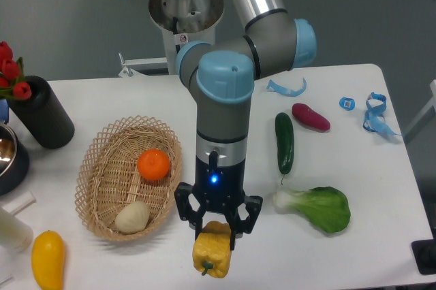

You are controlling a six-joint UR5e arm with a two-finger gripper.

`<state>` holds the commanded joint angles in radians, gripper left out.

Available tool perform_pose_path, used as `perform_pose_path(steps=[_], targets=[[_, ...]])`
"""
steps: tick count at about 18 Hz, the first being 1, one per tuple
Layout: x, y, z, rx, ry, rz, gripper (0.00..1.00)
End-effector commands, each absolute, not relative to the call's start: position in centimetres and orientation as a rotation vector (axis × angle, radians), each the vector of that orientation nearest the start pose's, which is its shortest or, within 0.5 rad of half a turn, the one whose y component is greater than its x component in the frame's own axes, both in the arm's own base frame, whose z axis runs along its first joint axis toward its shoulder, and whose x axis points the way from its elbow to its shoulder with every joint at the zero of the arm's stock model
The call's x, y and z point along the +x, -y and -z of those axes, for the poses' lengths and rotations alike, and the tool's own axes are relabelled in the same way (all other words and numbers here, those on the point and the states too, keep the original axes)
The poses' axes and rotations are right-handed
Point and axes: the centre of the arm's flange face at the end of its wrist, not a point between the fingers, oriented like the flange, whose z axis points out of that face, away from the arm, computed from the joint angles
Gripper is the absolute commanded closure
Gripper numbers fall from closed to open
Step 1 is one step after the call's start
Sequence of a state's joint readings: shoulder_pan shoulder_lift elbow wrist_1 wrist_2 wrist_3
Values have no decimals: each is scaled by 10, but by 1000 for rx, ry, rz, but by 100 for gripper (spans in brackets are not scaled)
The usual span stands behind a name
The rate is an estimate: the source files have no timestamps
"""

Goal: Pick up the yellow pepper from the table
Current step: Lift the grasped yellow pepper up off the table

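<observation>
The yellow pepper (212,250) is a small blocky yellow-orange pepper with lobed sides and a short green stem pointing down at the front. It is near the front edge of the white table (381,222). My gripper (216,230) points straight down over it, and its black fingers close on the pepper's upper part. I cannot tell whether the pepper rests on the table or hangs just above it.
A wicker basket (102,181) to the left holds an orange (153,165) and a pale potato (132,217). A smooth yellow lemon-like fruit (48,259) lies front left. A cucumber (284,142), a purple sweet potato and a bok choy (320,207) lie to the right. A black cylinder (44,113) stands at the left.
</observation>
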<state>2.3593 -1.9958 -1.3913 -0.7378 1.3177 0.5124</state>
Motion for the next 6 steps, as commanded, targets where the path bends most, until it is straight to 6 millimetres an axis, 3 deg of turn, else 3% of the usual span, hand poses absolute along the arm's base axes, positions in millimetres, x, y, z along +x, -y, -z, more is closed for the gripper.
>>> perform_pose_path(steps=[6], targets=[[-377, -598, -436, -2499, 256, -211, 79]])
